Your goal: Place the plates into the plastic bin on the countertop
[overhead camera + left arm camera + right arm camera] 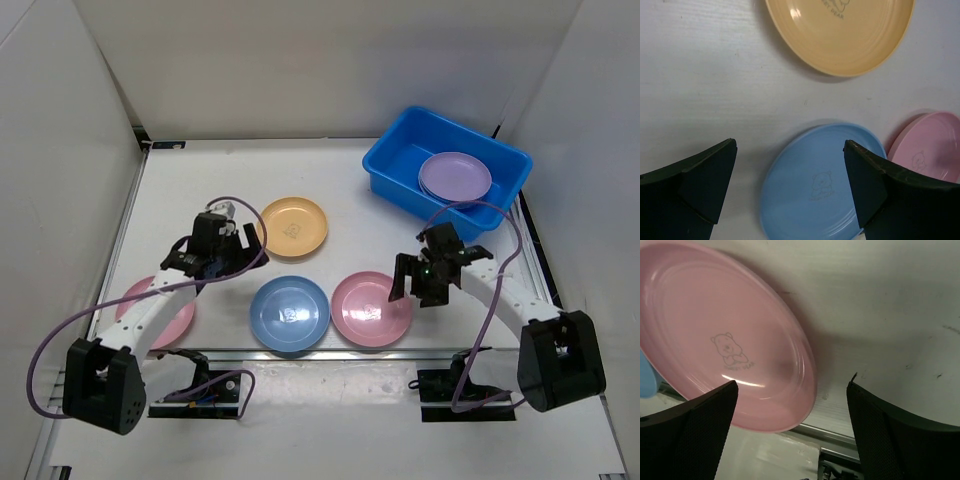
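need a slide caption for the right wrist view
Open right tool poised over the edge of a pink bear-print plate lying on the white countertop, nothing gripped.

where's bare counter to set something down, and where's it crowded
Free: the countertop behind the orange plate, the gap between it and the blue bin, and the bin's left half beside the purple plate. Crowded: the near row: left pink plate, blue plate, right pink plate.

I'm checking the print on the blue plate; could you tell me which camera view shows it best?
The left wrist view: the blue plate sits close, bear mark visible, its right edge behind a finger. The top external view shows it whole but small; the right wrist view only a sliver.
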Motion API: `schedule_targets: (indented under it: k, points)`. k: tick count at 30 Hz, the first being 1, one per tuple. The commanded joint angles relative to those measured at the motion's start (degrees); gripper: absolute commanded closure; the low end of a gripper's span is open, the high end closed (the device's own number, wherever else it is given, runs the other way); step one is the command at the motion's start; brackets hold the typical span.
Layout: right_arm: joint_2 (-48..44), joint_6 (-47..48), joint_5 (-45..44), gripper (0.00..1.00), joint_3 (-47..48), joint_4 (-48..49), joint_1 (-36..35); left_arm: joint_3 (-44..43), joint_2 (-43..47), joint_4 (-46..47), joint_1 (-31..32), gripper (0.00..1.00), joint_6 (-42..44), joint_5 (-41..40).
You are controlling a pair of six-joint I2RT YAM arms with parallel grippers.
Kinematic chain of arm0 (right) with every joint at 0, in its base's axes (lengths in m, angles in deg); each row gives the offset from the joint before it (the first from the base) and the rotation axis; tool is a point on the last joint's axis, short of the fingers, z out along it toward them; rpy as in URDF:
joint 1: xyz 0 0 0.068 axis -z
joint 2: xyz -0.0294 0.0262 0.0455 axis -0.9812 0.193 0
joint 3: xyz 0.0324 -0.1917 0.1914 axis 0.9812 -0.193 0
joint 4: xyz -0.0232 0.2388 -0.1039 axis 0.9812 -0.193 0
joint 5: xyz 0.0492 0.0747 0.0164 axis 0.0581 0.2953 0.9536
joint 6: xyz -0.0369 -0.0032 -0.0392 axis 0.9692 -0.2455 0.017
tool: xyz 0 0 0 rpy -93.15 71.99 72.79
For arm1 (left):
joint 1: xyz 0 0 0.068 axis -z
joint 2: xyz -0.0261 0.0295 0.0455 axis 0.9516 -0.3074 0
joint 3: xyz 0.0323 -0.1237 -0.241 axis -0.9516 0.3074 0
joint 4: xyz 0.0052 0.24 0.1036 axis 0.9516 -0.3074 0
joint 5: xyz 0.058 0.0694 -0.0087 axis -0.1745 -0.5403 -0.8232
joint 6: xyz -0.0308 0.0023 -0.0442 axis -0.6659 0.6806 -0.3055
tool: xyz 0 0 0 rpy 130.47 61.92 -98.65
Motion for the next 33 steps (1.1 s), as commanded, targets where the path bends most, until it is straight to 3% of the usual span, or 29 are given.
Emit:
schedule_targets:
  k: [1,9,10,11,12,15,22,27,33]
  points:
    - [-2.5,-3.6,2.9,0.09,-4.3,3.5,-0.8,2.6,4.0,0.3,0.3,0.01,-1.9,1.5]
    - [-0.2,-7.3,0.4,0.4,-8.1,8.6,-1.5,1.9,4.4,-0.4,0.4,0.01,-1.8,0.8]
    - [0.1,-7.6,-0.5,0.55,-8.0,8.8,-1.3,1.4,4.0,-0.4,0.4,0.01,-1.7,0.8]
    - [0.8,-7.6,-0.5,0.59,-8.0,8.9,-1.3,1.1,4.0,-0.4,0.4,0.01,-1.6,0.5]
    - [1.2,-8.2,-0.6,0.75,-7.6,9.3,-1.3,0.9,3.8,-0.4,0.3,0.01,-1.5,0.5]
    - [1.4,-9.2,-3.0,0.98,-5.0,7.6,-1.3,0.2,3.8,-0.3,0.3,0.01,-1.1,0.0]
    - [-3.2,-6.4,-10.3,1.0,9.9,0.5,-1.5,-1.2,3.3,-0.4,0.3,0.01,-0.3,-2.4]
    - [-1.1,-4.7,-18.3,1.0,24.3,0.9,1.2,-2.6,1.6,-0.5,0.3,0.01,0.1,-2.7]
    - [10.5,-7.5,-19.1,1.0,39.0,2.3,13.9,-4.1,-0.5,-0.4,0.1,0.01,0.8,-3.1]
